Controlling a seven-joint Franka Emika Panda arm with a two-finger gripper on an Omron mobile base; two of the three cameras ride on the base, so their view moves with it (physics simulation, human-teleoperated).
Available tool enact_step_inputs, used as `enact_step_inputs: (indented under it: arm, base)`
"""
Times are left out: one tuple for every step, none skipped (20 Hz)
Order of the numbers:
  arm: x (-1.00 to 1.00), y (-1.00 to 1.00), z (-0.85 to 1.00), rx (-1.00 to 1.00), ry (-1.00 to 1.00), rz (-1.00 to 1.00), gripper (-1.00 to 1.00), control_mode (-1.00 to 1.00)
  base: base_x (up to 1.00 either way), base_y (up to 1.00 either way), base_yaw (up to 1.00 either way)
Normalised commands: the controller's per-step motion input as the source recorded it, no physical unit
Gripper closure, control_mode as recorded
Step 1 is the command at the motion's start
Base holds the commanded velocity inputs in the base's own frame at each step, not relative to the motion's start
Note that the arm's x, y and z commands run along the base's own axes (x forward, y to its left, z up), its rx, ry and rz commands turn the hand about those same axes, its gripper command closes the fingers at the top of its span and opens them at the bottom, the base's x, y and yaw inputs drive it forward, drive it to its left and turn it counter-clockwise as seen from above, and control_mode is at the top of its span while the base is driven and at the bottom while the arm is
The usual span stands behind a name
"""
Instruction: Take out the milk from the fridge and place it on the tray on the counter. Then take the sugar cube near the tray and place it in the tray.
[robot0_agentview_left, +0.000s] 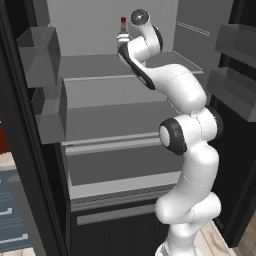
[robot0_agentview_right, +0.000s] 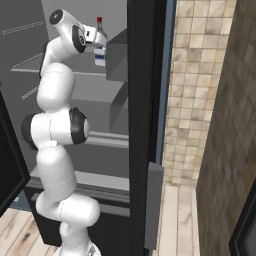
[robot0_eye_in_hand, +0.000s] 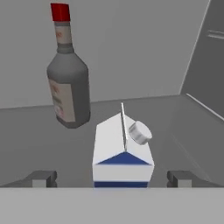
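Arm reaches deep into the open fridge (robot0_agentview_left: 115, 130), wrist at top centre of the left base view, upper left of the right base view.

Hand view: milk (robot0_eye_in_hand: 123, 151) sits low centre of frame, upright on the upper shelf (robot0_eye_in_hand: 39, 131), white cap on its right roof slope. Gripper (robot0_eye_in_hand: 112, 178) is spread wide; one fingertip sits at lower left, the other at lower right, and the carton lies between them with clear gaps on both sides. No contact yet. Carton not lifted.

Bottle (robot0_eye_in_hand: 68, 74) with red cap stands in the upper left of the hand view, behind the carton and a little to its left, apart from it. In the right base view the carton (robot0_agentview_right: 100, 56) shows just right of the wrist with the bottle's cap above it.

Judged step: final approach before closing on the carton. First half of the task barely begun; tray, counter and sugar cube are out of these frames.

Risks:
- Fingers appear to be near the carton's front face only. Closing now might pinch an edge and squirt the carton backwards.
- Pushing forward too far could shove the carton into the bottle and topple it.
- The gable top slopes; a high grip would slip. Aim for the flat lower walls.
- Withdrawal: the elbow is close to the door bins (robot0_agentview_left: 42, 47); a careless swing could clip them.
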Motion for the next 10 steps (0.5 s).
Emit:
enact_step_inputs:
  arm:
    - [0.32, 0.0, 0.0, 0.0, 0.0, 0.0, -1.0, -1.0]
    - [0.34, 0.0, 0.0, 0.0, -0.03, 0.0, -1.0, -1.0]
    - [0.29, 0.0, 0.0, 0.0, -0.08, 0.0, -1.0, -1.0]
    - [0.27, -0.04, 0.0, 0.0, -0.09, 0.0, -1.0, -1.0]
    - [0.23, -0.06, 0.0, 0.0, -0.09, 0.0, -1.0, -1.0]
    - [0.2, -0.13, 0.0, 0.01, -0.09, 0.0, -1.0, -1.0]
    - [0.16, -0.2, 0.0, 0.05, -0.07, 0.0, -1.0, -1.0]
    - [0.1, -0.24, 0.0, 0.07, -0.05, 0.0, -1.0, -1.0]
    - [0.07, -0.28, 0.0, 0.08, -0.04, 0.0, -1.0, -1.0]
    - [0.04, -0.3, 0.0, 0.11, -0.01, 0.0, -1.0, -1.0]
  base:
    - [0.0, 0.0, 0.0]
    - [0.0, 0.0, 0.0]
    - [0.0, 0.0, 0.0]
    - [0.0, 0.0, 0.0]
    - [0.0, 0.0, 0.0]
    - [0.0, 0.0, 0.0]
    - [0.0, 0.0, 0.0]
    - [0.0, 0.0, 0.0]
    - [0.0, 0.0, 0.0]
    - [0.0, 0.0, 0.0]
